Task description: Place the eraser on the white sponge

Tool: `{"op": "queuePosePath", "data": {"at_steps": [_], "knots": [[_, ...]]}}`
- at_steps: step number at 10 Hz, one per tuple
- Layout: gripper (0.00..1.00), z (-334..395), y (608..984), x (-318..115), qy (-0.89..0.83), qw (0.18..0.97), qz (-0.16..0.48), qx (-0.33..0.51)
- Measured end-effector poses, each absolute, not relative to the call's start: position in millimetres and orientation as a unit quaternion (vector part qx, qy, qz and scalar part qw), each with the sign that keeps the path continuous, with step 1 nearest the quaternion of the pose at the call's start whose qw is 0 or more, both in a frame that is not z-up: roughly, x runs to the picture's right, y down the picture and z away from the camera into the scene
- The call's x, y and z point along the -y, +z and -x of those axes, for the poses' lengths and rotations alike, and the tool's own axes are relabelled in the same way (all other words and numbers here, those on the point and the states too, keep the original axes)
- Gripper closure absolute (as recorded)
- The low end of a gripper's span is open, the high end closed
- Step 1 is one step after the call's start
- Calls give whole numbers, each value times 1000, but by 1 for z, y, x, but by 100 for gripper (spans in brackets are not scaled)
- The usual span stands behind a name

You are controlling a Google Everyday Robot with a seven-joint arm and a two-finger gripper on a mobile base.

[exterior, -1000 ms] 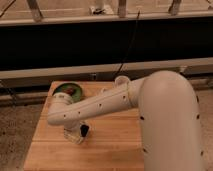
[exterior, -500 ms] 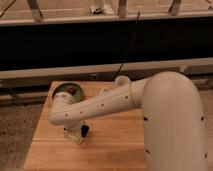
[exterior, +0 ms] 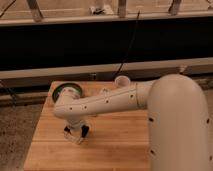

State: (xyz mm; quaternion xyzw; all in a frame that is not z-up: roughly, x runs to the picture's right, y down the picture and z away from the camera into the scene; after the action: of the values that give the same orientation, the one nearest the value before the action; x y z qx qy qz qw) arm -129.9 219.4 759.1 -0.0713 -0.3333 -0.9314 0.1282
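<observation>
Hovering low over the tabletop, the gripper has its fingers open, green dish at twelve o'clock.

white arm, dark pincer low over the tan wooden table; green dish, white cup.

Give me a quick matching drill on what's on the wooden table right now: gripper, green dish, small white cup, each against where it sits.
Things:
1. gripper
2. green dish
3. small white cup

Places:
A. back edge of the table, right of the dish
B. low over the table's front left part
C. back left corner, partly hidden by the arm

Pairs: 1-B, 2-C, 3-A
</observation>
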Motion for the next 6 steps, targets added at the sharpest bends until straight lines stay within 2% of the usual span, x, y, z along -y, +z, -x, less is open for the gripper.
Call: {"op": "queuePosePath", "data": {"at_steps": [6], "knots": [[20,119,756,-210,-925,147,46,348]]}}
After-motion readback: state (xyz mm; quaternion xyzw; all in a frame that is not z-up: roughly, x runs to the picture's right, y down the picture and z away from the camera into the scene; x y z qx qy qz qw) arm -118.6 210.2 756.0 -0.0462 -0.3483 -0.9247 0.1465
